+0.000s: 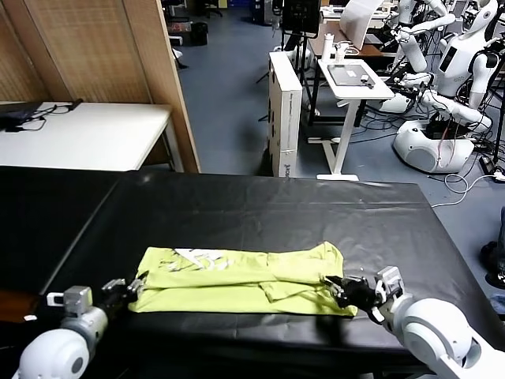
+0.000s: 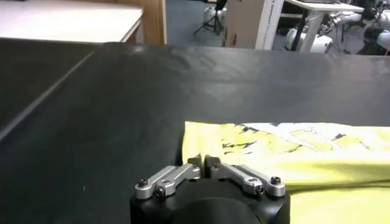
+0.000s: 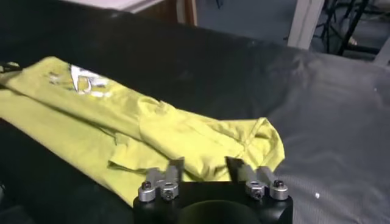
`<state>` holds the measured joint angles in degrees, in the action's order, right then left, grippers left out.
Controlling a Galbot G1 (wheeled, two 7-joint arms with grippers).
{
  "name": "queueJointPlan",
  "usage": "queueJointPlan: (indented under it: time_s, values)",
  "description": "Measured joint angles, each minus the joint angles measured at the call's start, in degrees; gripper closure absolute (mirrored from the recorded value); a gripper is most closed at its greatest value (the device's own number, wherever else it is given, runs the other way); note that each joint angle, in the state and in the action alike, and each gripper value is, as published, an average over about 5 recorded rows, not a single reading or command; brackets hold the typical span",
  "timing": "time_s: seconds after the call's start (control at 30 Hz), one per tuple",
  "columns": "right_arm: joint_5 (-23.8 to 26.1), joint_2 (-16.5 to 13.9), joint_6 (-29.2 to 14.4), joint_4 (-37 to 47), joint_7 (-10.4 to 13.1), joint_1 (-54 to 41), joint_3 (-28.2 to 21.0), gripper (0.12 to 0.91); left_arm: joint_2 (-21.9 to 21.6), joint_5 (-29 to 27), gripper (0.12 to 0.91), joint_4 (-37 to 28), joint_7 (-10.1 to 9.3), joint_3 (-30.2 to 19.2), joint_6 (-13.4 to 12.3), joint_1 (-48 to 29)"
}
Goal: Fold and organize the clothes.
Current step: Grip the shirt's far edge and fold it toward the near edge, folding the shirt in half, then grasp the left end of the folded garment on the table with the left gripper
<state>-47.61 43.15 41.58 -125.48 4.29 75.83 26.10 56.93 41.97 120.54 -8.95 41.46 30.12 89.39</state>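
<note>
The lime yellow-green T-shirt (image 1: 245, 278) lies folded into a long band across the black table (image 1: 260, 209), with its white print (image 1: 197, 257) facing up near the left end. My left gripper (image 1: 132, 287) is at the shirt's near left corner, and in the left wrist view (image 2: 203, 162) its fingers are apart above the cloth edge (image 2: 201, 143). My right gripper (image 1: 338, 289) is at the shirt's near right corner. In the right wrist view (image 3: 204, 168) it is open, its fingers spread over the crumpled cloth (image 3: 195, 137).
A white table (image 1: 87, 134) and a wooden partition (image 1: 158, 71) stand at the back left. A cardboard box (image 1: 285, 110), a white stand desk (image 1: 353, 83) and other robots (image 1: 450, 87) stand beyond the table's far edge.
</note>
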Motion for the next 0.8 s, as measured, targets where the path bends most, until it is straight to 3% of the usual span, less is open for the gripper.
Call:
queueJointPlan:
  time_s: [0.13,0.33,0.67,0.8]
  values:
    - [2.2,3.6,-2.5,4.0,0.8,-2.7,-0.8,0.119,1.2,-0.3,0.127,-1.5,-0.93,-1.3,-0.2,-2.8]
    - [3.3,8.0,-4.3,11.3,1.4,-8.7,-3.6,0.118,2.8,-2.0,0.123,-6.5,-0.60,-4.9,-0.7,-9.0]
    - [4.1,10.6,-4.7,19.5,1.1,-14.4,-7.6,0.119,3.4,-2.9,0.123,-14.5,0.99,-8.9,-1.2,-15.1]
    - [4.3,11.1,-4.6,20.4,1.1,-15.0,-8.5,0.173,3.4,-3.1,0.123,-15.6,1.37,-9.2,-1.4,-15.4]
